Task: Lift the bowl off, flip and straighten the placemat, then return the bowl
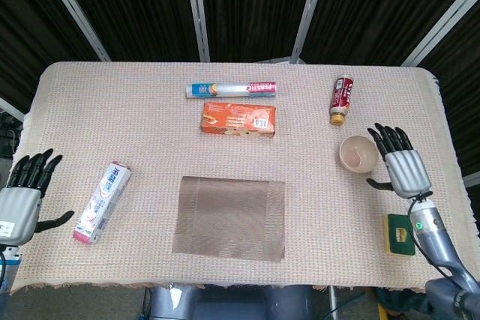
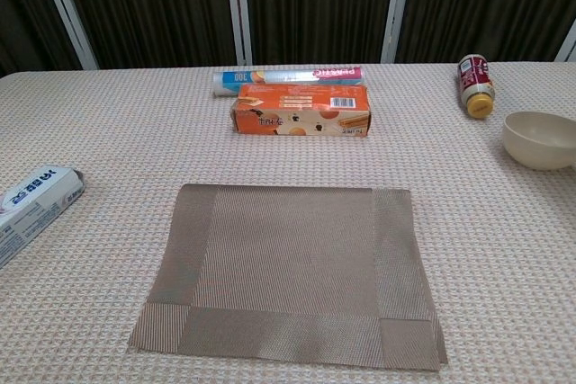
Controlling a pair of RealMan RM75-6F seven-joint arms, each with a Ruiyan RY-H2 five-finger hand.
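Brown placemat (image 2: 292, 272) flat, squarely table-aligned

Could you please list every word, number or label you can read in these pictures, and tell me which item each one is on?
"PEARL..." in pink capitals, last letters unclear, and "300" on the blue end: the wrap roll.
"2S": the toothpaste box; its other characters are not readable.
Orange box: a barcode and a red logo, print too small to read.
Red bottle: label blurred.
Sponge: wrapper print too small.
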